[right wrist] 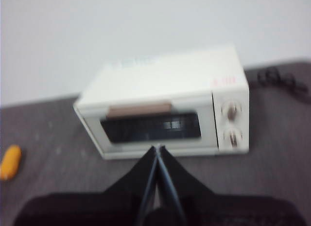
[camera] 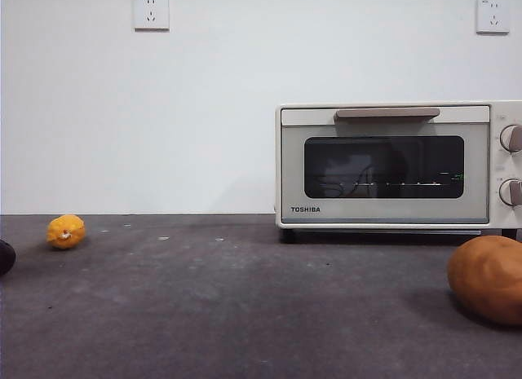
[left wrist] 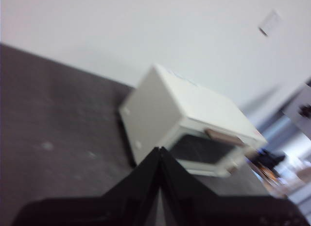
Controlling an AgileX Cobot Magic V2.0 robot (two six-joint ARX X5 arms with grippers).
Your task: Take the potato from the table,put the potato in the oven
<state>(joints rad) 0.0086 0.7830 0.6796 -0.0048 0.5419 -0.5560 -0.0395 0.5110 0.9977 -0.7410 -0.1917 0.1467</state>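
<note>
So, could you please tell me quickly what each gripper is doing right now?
Left gripper: shut, holding nothing.
Right gripper: shut, holding nothing.

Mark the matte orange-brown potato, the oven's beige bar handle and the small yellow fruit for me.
Matte orange-brown oval potato [camera: 488,278]: front view, middle of its visible rounded side.
Beige bar handle [camera: 387,113] of the cream-white toaster oven: front view, mid-bar.
Small bright yellow fruit [camera: 65,231]: front view, centre of its skin.
</note>
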